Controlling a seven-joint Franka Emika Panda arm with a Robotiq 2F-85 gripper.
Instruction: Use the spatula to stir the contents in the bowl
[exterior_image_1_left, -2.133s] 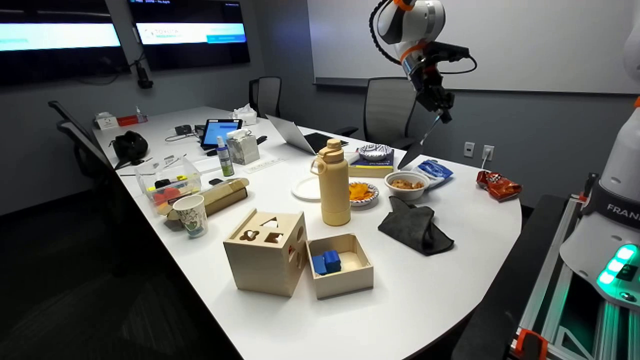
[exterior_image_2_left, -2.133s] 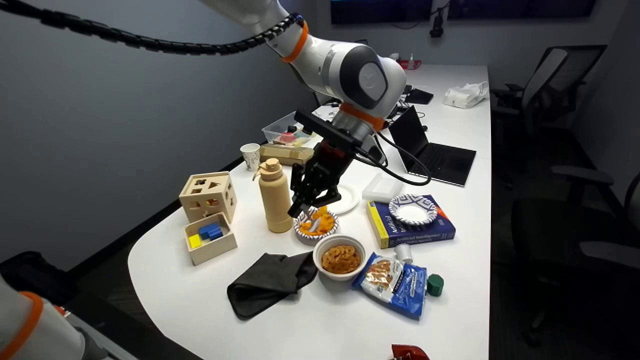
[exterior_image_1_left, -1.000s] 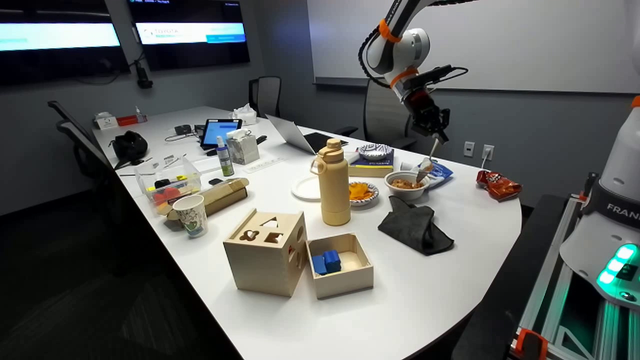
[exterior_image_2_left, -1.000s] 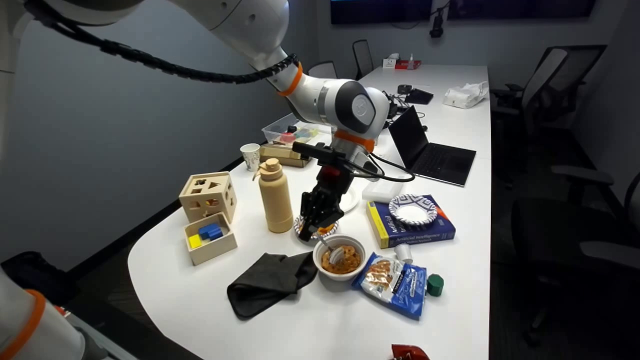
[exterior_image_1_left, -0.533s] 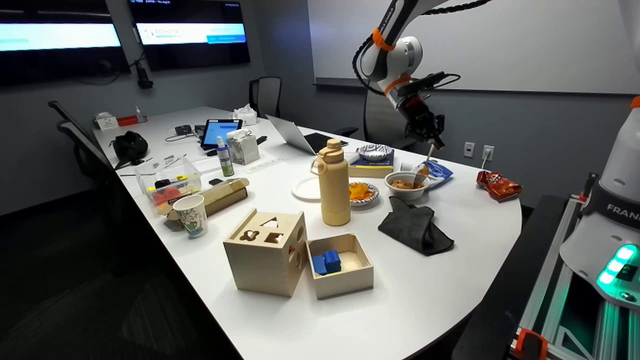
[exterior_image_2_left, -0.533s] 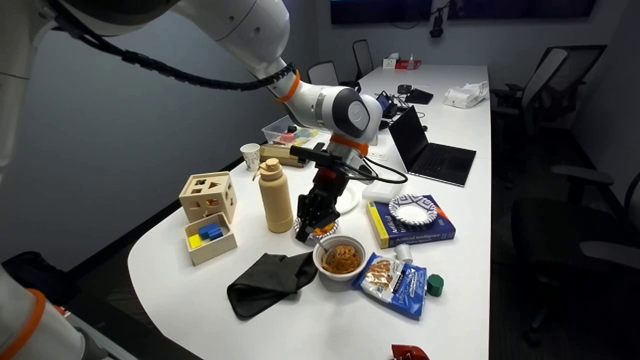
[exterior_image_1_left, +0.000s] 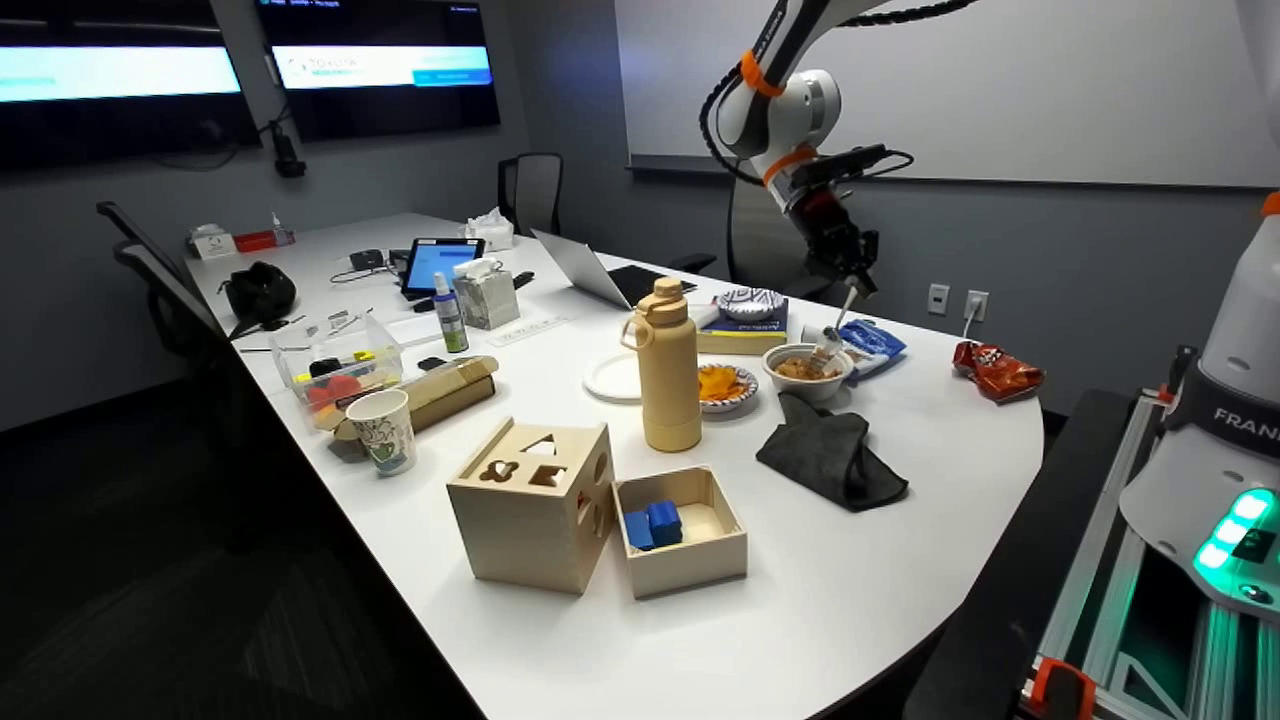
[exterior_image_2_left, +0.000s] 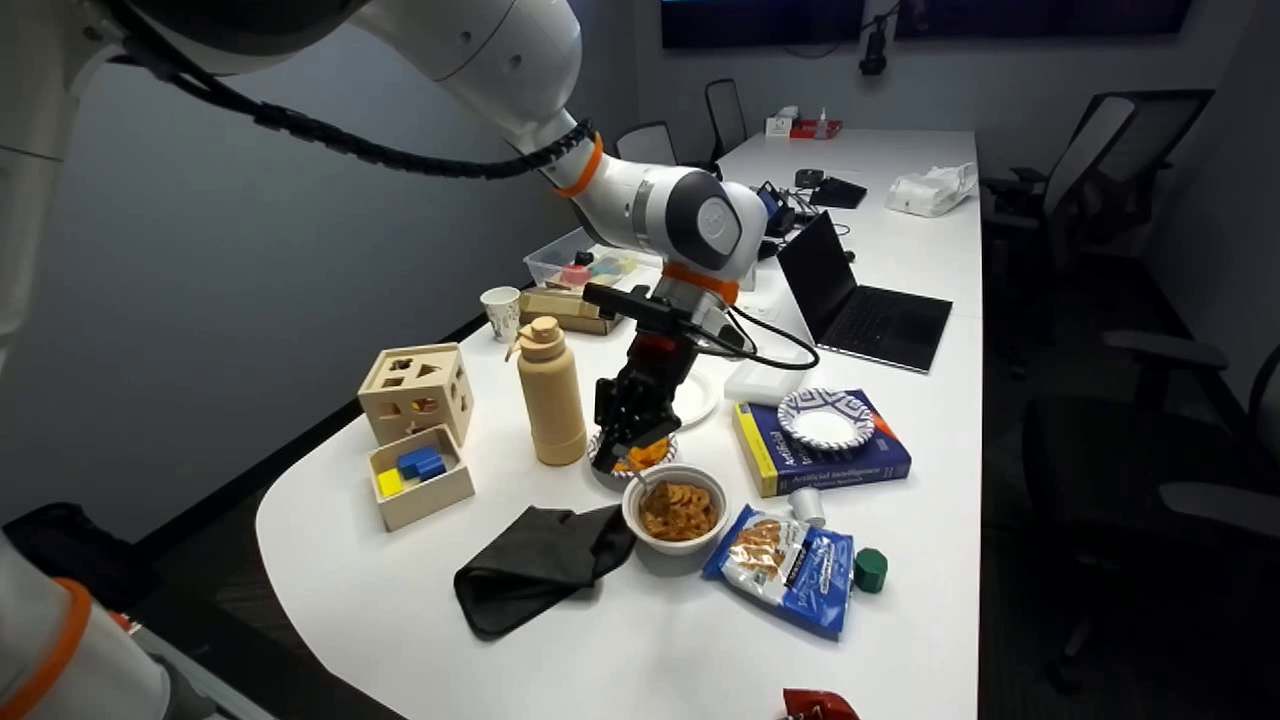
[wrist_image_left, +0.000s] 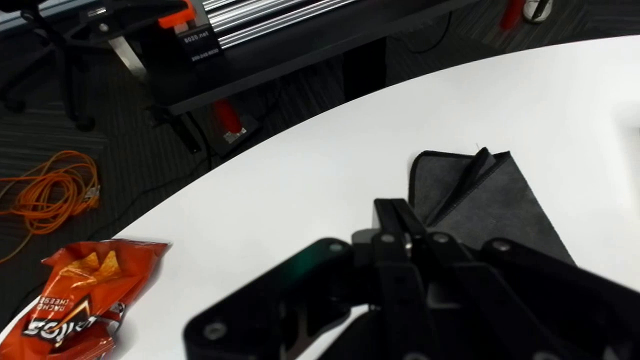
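Note:
The bowl (exterior_image_1_left: 806, 390) is round, off-white and holds brown pretzel-like pieces (exterior_image_1_left: 800, 368); it also shows in an exterior view (exterior_image_2_left: 675, 547). My gripper (exterior_image_1_left: 858, 287) is above the bowl's rim, tilted, and also shows in an exterior view (exterior_image_2_left: 614, 456). It is shut on the spatula (exterior_image_1_left: 848, 304), whose thin handle slants down from the fingers. The spatula's blade is inside the bowl among the pieces, its tip hidden. In the wrist view the gripper's fingertips (wrist_image_left: 393, 204) are almost together; the spatula's blade and the bowl are out of view there.
A patterned bowl of orange chips (exterior_image_2_left: 650, 455) stands beside the bowl. A tan bottle (exterior_image_1_left: 671, 370), a black cloth (exterior_image_1_left: 835, 455), a blue snack bag (exterior_image_2_left: 790, 570) and a book (exterior_image_2_left: 870, 465) with a patterned bowl on it are nearby. A red chip bag (wrist_image_left: 85, 295) lies near the table edge.
My gripper has come down and the spatula's blade has gone from above the bowl into its contents. The bowl has shifted slightly toward the orange chips, and the pieces inside have moved.

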